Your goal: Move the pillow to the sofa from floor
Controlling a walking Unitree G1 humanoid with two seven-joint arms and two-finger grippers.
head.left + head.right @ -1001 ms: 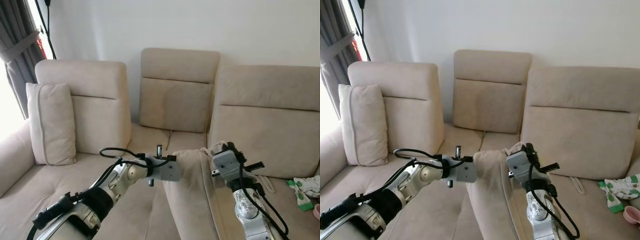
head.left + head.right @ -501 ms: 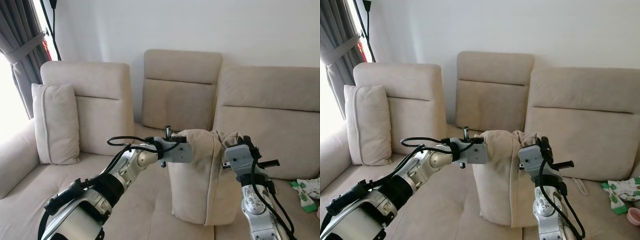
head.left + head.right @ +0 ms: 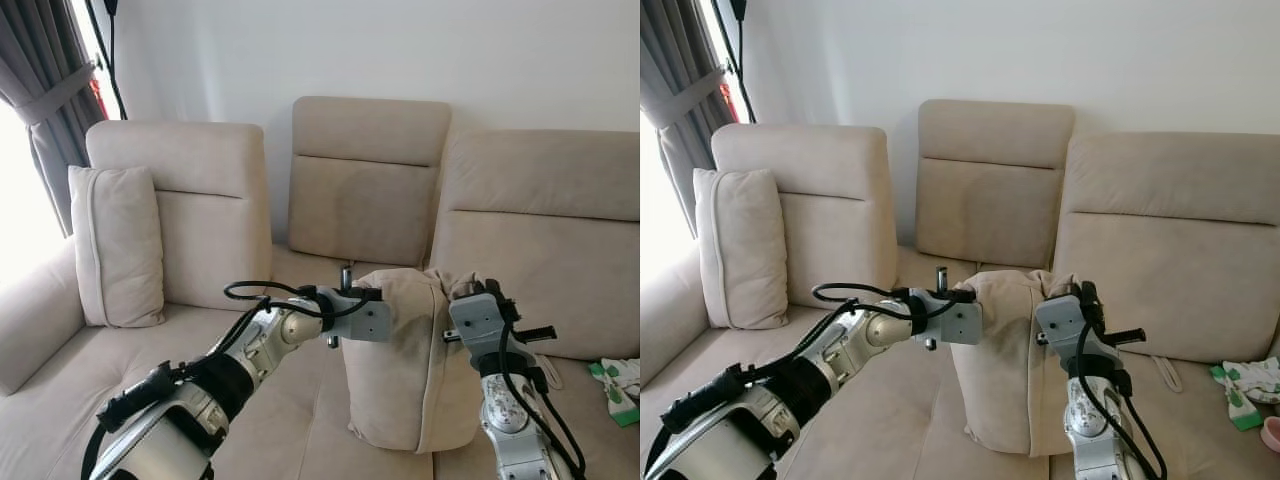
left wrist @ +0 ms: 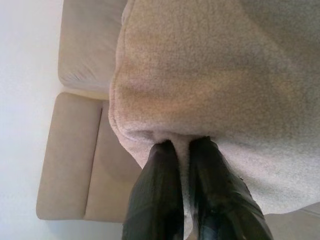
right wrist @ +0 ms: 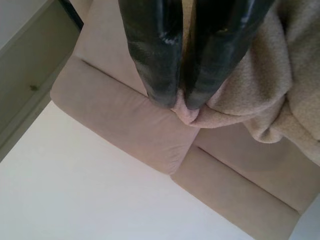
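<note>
Pillow [image 3: 400, 360] upright on sofa [image 3: 250, 400] seat, centre-right, base down on the cushions. Left gripper [image 4: 184, 150] pinched shut on a fold at its upper corner, roughly 10 o'clock of the pillow. Right gripper [image 5: 181, 102] likewise clamped on fabric at the 2 o'clock corner. Judged soft, light, floppy: cover bunches at both pinches, so corners or seam give best hold. Second pillow [image 3: 118, 245] stands at 9 o'clock against the backrest.
</note>
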